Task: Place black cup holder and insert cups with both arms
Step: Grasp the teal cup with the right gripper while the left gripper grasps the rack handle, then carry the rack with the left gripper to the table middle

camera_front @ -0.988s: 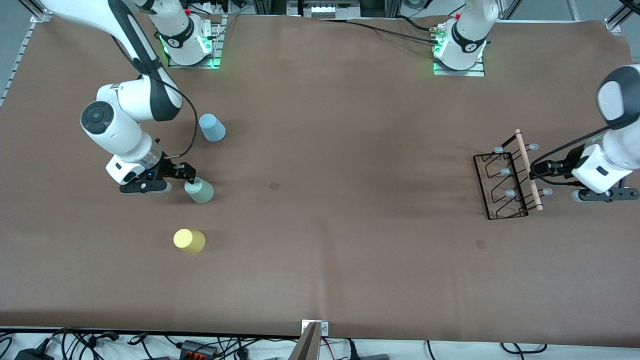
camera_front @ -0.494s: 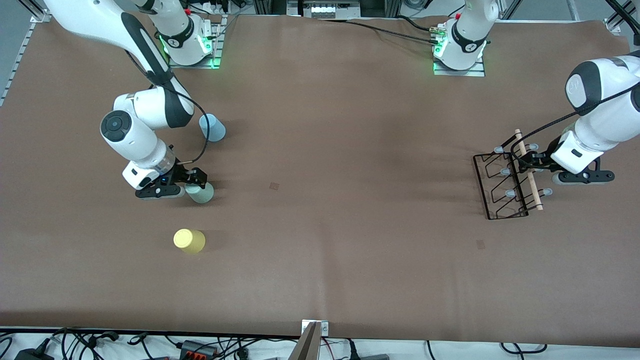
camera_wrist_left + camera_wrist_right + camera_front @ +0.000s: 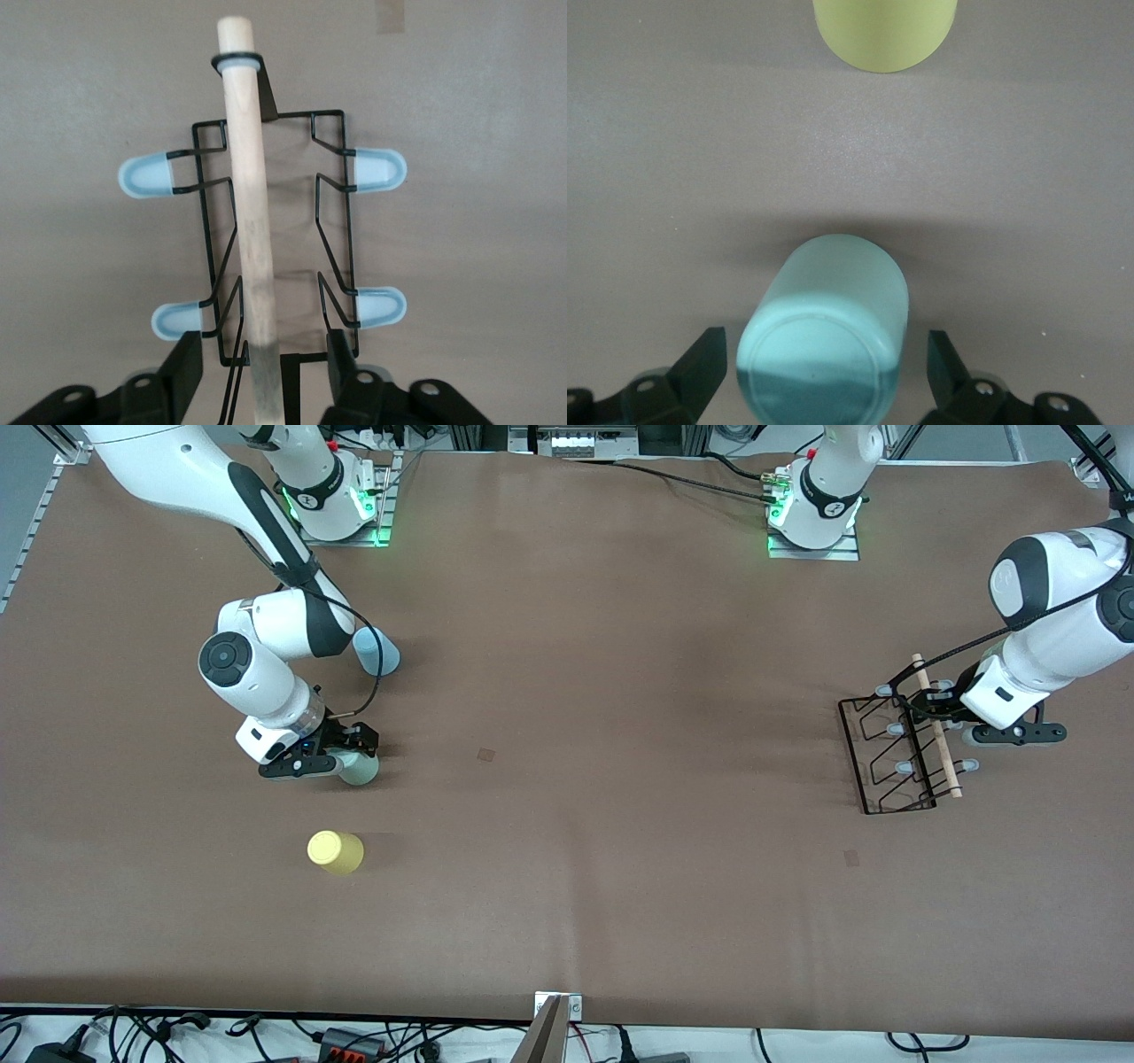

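Observation:
The black cup holder (image 3: 889,755) stands on the table at the left arm's end, its wooden handle (image 3: 252,221) on top. My left gripper (image 3: 927,707) (image 3: 263,356) is open astride that handle, with a gap on each side. The grey-green cup (image 3: 361,769) (image 3: 829,305) stands upside down at the right arm's end. My right gripper (image 3: 348,750) (image 3: 826,345) is open around it without touching. The yellow cup (image 3: 335,851) (image 3: 884,31) stands nearer the front camera. The light blue cup (image 3: 381,652) stands farther away, partly hidden by the right arm.
Brown mat (image 3: 585,691) covers the table. Two small dark marks (image 3: 485,754) (image 3: 851,857) lie on it. Cables (image 3: 354,1038) run along the edge nearest the front camera. The arm bases (image 3: 335,500) (image 3: 815,514) stand along the farthest edge.
The left gripper has moved in over the holder's handle and its jaws have narrowed. The right gripper has slid forward so that it now straddles the grey-green cup.

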Available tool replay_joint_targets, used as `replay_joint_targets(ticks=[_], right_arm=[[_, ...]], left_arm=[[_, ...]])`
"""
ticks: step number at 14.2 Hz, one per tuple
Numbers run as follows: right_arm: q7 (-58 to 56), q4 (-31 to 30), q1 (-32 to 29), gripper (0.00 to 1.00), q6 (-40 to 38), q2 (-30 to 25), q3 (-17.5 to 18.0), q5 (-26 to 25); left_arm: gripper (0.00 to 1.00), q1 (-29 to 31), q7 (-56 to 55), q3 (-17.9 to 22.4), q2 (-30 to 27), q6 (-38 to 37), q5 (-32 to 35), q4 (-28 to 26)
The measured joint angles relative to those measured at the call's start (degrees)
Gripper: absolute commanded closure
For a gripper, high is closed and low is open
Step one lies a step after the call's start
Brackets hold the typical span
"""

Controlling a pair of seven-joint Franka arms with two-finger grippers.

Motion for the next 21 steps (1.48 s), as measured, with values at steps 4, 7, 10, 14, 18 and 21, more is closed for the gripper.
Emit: replay_joint_targets(ticks=[4,7,10,14,18,21], right_arm=[[0.0,0.1,0.0,0.12,0.0,0.0,0.0,0.0],[0.0,0.3,-0.1,0.68,0.0,0.0,-0.1,0.0],[0.0,0.5,-0.1,0.88,0.0,-0.1,-0.1,0.0],[-0.1,0.6,-0.1,0.89,0.0,0.0,-0.1,0.0],[-0.2,0.6,-0.1,0.89,0.0,0.0,-0.1,0.0],[-0.4,0.9,-0.1,0.9,-0.1,-0.2,-0.1,0.0]], left_arm=[[0.61,0.0,0.0,0.0,0.1,0.0,0.0,-0.5],[0.65,0.0,0.0,0.0,0.3,-0.5,0.0,-0.6],[0.81,0.0,0.0,0.0,0.7,-0.6,0.0,-0.7],[0.95,0.0,0.0,0.0,0.7,-0.6,0.0,-0.6],[0.97,0.0,0.1,-0.1,0.7,-2.7,0.0,1.8],[0.97,-0.6,0.1,-0.9,0.7,-10.1,0.0,10.0]])
